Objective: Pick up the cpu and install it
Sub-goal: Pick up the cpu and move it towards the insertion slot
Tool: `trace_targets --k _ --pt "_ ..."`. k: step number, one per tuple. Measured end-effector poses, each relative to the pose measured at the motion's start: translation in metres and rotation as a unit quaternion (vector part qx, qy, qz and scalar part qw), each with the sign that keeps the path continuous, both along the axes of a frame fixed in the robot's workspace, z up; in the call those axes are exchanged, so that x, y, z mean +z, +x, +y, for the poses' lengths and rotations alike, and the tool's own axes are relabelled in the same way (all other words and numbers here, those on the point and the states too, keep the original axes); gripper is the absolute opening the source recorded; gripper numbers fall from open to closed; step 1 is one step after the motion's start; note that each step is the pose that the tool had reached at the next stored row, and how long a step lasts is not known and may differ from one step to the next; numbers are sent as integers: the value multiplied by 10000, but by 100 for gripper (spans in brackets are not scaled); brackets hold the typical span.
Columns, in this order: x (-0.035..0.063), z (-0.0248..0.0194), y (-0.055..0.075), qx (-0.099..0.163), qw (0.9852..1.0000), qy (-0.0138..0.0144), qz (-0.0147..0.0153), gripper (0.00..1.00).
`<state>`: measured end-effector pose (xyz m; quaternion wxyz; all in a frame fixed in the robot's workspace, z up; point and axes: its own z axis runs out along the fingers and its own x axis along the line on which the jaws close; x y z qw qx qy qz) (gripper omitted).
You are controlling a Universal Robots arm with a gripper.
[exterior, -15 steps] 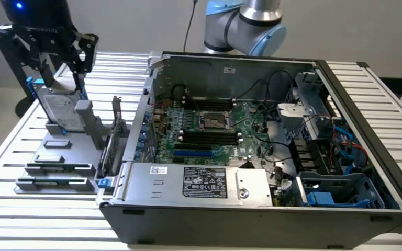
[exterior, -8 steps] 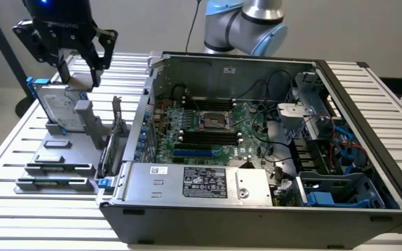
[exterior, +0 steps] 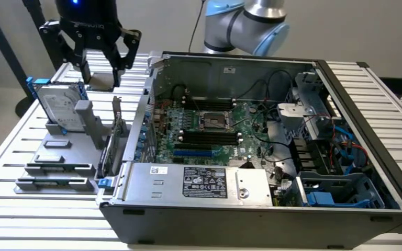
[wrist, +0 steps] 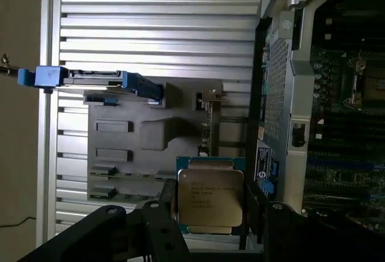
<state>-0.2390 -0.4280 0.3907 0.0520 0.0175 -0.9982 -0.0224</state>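
Universal Robots arm (exterior: pixel 246 23) shows its silver-and-blue joint beyond the far edge of the table (exterior: pixel 19 157), while its black gripper (exterior: pixel 104 73) hangs pointing straight down over the table's far corner at the exterior view's left — fingers (exterior: pixel 121 63) set wide, clamped on opposite edges of the cpu (exterior: pixel 103 80) — chip held level, metal face toward the wrist.
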Motion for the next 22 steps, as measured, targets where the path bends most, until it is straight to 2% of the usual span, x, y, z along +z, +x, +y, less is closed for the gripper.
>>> trace_targets --k 13,19,22 --pt "0 0 589 0 10000 68 0 55" --pt "-1 1 864 0 10000 77 0 55" --pt "-10 18 999 0 10000 77 0 55"
